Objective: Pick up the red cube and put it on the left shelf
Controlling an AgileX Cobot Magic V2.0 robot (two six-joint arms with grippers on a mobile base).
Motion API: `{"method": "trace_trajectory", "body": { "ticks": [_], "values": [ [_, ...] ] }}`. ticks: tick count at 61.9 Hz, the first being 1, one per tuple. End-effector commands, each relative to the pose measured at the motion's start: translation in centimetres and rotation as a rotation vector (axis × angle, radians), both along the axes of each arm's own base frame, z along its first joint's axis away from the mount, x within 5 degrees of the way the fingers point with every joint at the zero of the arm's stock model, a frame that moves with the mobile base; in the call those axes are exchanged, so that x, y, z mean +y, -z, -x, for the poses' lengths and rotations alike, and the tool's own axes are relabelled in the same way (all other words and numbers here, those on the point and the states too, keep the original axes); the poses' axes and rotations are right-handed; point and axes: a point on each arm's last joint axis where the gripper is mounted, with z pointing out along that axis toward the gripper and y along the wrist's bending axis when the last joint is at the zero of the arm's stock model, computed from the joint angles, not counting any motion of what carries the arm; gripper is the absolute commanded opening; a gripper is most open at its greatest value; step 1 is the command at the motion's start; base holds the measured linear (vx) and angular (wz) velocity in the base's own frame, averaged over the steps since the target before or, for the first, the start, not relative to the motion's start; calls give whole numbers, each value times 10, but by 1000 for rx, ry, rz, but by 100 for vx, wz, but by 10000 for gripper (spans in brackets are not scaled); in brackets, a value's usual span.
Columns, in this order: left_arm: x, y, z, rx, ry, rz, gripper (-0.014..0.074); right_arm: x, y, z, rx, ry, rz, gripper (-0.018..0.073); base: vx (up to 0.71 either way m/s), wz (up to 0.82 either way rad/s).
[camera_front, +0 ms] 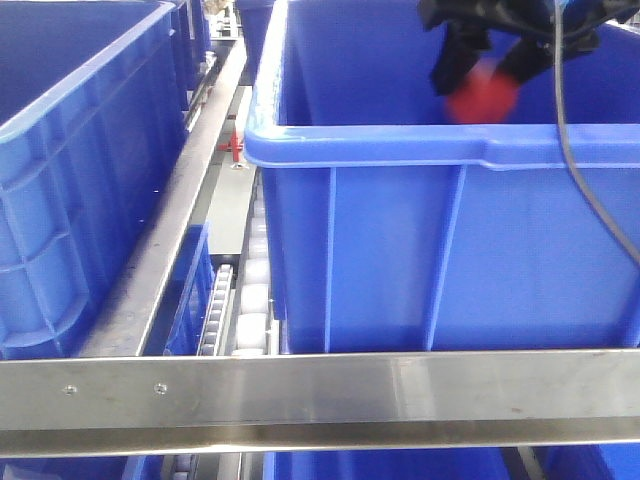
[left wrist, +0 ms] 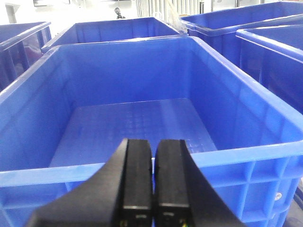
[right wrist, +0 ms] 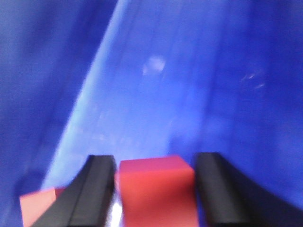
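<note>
Transport is in hand: right pincer (camera_front: 487,62) grips the red cube (camera_front: 482,96) above the right blue bin (camera_front: 400,150). Left pincer (left wrist: 152,189) hangs closed, empty. Next comes carrying leftward to the left shelf.

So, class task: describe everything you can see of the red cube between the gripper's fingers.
The red cube is a plain, matt red block with flat faces and straight edges, its top face showing in the right wrist view. It sits between the two black fingers of the right gripper. In the front view it is a red blur above the blue bin. Its underside is hidden.
</note>
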Motion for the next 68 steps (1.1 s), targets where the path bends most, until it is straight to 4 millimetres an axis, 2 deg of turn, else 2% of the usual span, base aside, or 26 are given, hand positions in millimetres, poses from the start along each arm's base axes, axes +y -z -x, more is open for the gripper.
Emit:
{"method": "trace_trajectory", "body": {
  "ticks": [1,11,18,24,31,37,48,55,68],
  "values": [
    [1,0,-1,-54,-12,16,106,-2,-34,5,-127,-11,-23,580,0,0],
    [1,0,-1,-54,-12,16,106,-13,-41,35,-181,-19,-37,530,-1,-9],
    [1,0,-1,-54,-12,16,106,-27,-44,75,-289,-35,-81,434,-1,-5],
    [1,0,-1,-54,-12,16,106,-39,-34,110,-355,-46,-109,285,0,0],
    [1,0,-1,-54,-12,16,106,-57,-22,160,-451,-56,-147,47,0,0],
    [1,0,-1,-54,-12,16,106,-72,-2,193,-505,-38,-161,64,-3,-15],
    [1,0,-1,-54,-12,16,106,-96,26,227,-569,70,-148,57,-1,-6],
    [1,0,-1,-54,-12,16,106,-103,35,235,-592,119,-138,57,-2,13],
    [1,0,-1,-54,-12,16,106,-105,37,235,-586,146,-128,57,-1,-7]
  ]
}}
